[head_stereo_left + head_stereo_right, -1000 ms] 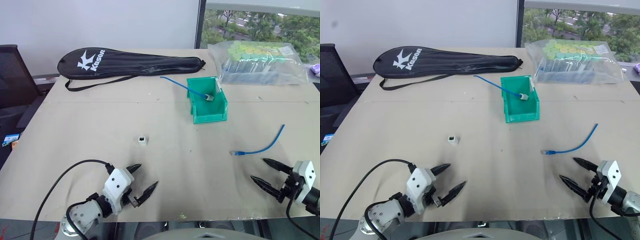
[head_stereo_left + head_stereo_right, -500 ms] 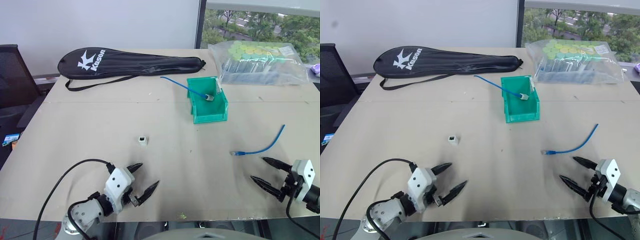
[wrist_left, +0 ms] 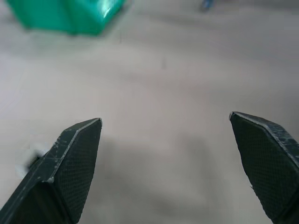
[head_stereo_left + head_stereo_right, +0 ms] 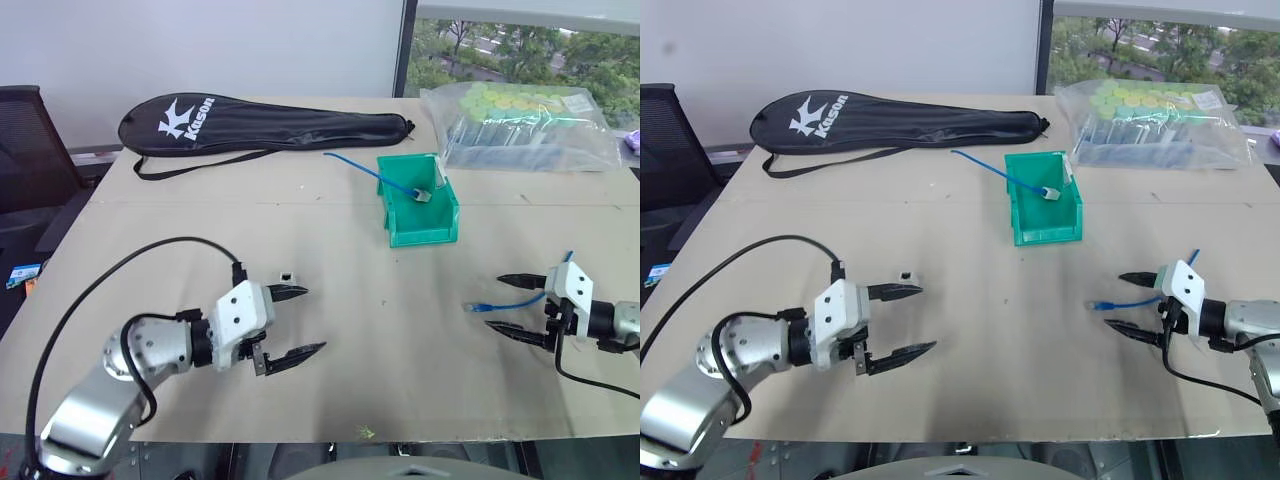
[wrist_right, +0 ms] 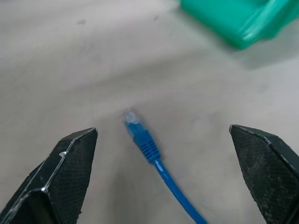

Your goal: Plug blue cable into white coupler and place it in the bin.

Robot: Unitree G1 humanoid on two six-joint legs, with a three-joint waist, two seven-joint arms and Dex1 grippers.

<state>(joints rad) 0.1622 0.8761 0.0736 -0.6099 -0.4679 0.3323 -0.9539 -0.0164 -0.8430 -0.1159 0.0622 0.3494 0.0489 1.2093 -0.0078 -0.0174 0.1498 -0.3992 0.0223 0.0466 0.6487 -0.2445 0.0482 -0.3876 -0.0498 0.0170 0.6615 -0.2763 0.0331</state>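
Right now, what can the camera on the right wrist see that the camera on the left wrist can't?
The right wrist view gives a close look at the blue cable, its plug end lying on the table between the right gripper's wide-open fingers. The left wrist view has the left gripper open over bare table, and a white blur by one finger, too smeared to name. Both catch a corner of the green bin.

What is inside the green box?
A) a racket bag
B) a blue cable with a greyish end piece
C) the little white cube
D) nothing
B: in the head views the bin holds one end of another blue cable, with a greyish coupler on it.
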